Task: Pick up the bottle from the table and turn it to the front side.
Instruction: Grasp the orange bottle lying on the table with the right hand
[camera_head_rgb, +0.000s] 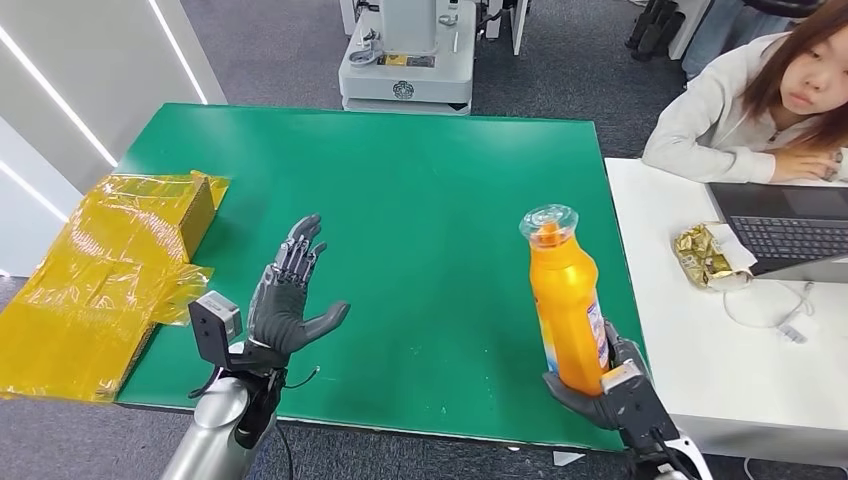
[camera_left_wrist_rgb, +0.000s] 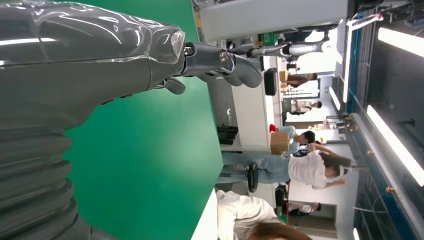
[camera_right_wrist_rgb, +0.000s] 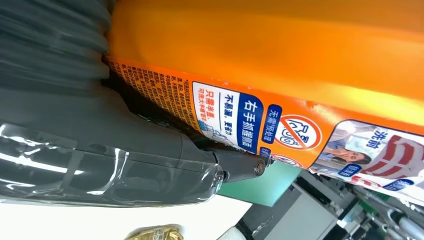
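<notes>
Green table (camera_head_rgb: 400, 200); yellow wrap (camera_head_rgb: 100, 270) with one box at left edge. White desk (camera_head_rgb: 680, 340) at right: one laptop (camera_head_rgb: 785, 225), one gold wrapper (camera_head_rgb: 708, 255), person (camera_head_rgb: 750, 100) seated behind. Grey machine base (camera_head_rgb: 405, 60) beyond far edge. One orange bottle (camera_head_rgb: 567, 300), upright, lifted near table's right edge, clear cap up. Right hand (camera_head_rgb: 610, 390) grips bottle base, fingers wrapped around it; label against fingers in right wrist view. Left hand (camera_head_rgb: 290, 300) empty, fingers spread, well apart from bottle.
</notes>
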